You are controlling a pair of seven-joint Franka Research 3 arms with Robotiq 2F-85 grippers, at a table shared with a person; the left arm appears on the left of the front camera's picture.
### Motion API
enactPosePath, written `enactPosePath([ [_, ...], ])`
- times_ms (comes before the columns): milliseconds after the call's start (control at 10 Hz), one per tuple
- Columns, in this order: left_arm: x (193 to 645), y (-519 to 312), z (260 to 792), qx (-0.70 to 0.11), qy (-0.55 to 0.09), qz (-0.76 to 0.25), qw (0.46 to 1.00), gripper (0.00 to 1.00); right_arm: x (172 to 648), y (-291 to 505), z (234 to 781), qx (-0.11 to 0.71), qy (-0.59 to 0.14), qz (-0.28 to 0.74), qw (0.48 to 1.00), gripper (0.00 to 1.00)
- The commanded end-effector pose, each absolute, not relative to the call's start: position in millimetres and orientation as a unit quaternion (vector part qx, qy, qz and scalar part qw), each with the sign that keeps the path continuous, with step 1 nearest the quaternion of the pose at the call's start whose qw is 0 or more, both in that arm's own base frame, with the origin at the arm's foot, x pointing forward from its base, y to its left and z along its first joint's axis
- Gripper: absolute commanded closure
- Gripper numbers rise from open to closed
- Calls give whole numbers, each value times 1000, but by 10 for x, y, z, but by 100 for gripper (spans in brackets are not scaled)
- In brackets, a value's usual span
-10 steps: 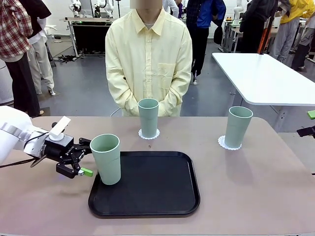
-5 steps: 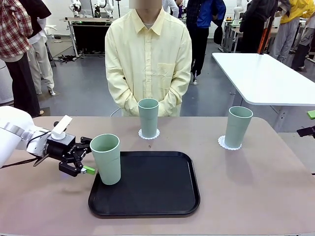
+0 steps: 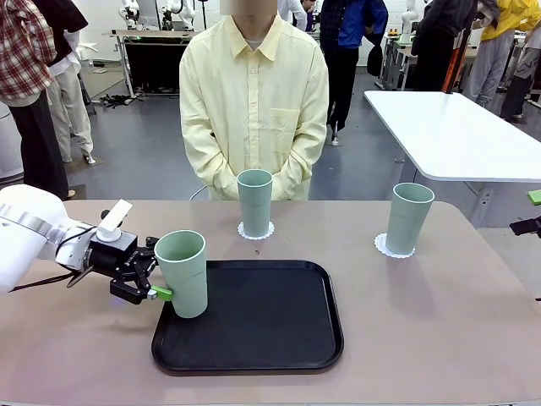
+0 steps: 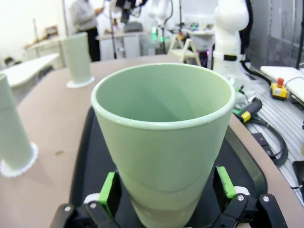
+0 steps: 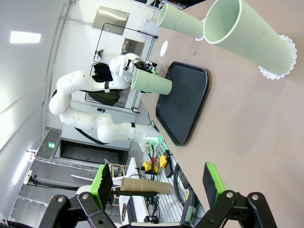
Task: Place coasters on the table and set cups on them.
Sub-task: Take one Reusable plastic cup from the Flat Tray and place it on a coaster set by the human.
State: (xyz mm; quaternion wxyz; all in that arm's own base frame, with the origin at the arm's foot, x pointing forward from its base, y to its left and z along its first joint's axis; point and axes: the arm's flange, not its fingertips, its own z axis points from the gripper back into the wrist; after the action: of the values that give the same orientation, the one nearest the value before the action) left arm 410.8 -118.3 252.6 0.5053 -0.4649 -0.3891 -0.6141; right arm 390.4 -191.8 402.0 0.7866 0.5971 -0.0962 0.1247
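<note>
One cup (image 4: 164,142) stands between left hand (image 4: 166,194) fingers.

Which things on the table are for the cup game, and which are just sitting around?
For the job:
- cup on the tray, with the left end effector around it
- two cups on coasters
- a spare coaster on the table

Just around:
- black tray
- white table
- person in yellow shirt
</note>
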Motion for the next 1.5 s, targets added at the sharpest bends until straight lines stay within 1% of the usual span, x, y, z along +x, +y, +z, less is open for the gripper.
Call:
enactPosePath([
  [0,4125,-1330,2477,-454,-403,-620,497,0,3897,-1912,4035,597,-95,123,787,0],
  [300,4114,-1440,2446,-456,-402,-620,496,0,3897,-1912,4035,597,-95,123,787,0],
  [400,4117,-1434,2449,-457,-402,-622,493,60,3897,-1912,4035,597,-95,123,787,0],
  [500,4118,-1444,2452,-458,-403,-619,495,60,3897,-1912,4035,597,-95,123,787,0],
  [600,4116,-1449,2460,-459,-404,-617,495,100,3897,-1912,4035,597,-95,123,787,0],
  [700,4097,-1449,2483,-459,-404,-617,496,65,3897,-1912,4035,597,-95,123,787,0],
  [800,4063,-1440,2537,-459,-397,-613,506,100,3897,-1912,4035,597,-95,123,787,0],
  [900,4013,-1428,2697,-452,-395,-593,537,100,3897,-1912,4035,597,-95,123,787,0],
  [1000,3990,-1404,3062,-437,-399,-564,576,100,3897,-1912,4035,597,-95,123,787,0],
  [1100,3947,-1354,3404,-421,-408,-561,585,100,3897,-1912,4035,597,-95,123,787,0],
  [1200,3937,-1284,3712,-414,-415,-568,578,100,3897,-1912,4035,597,-95,123,787,0],
  [1400,3983,-1187,4125,-411,-414,-557,591,100,3897,-1912,4035,597,-95,123,787,0],
])
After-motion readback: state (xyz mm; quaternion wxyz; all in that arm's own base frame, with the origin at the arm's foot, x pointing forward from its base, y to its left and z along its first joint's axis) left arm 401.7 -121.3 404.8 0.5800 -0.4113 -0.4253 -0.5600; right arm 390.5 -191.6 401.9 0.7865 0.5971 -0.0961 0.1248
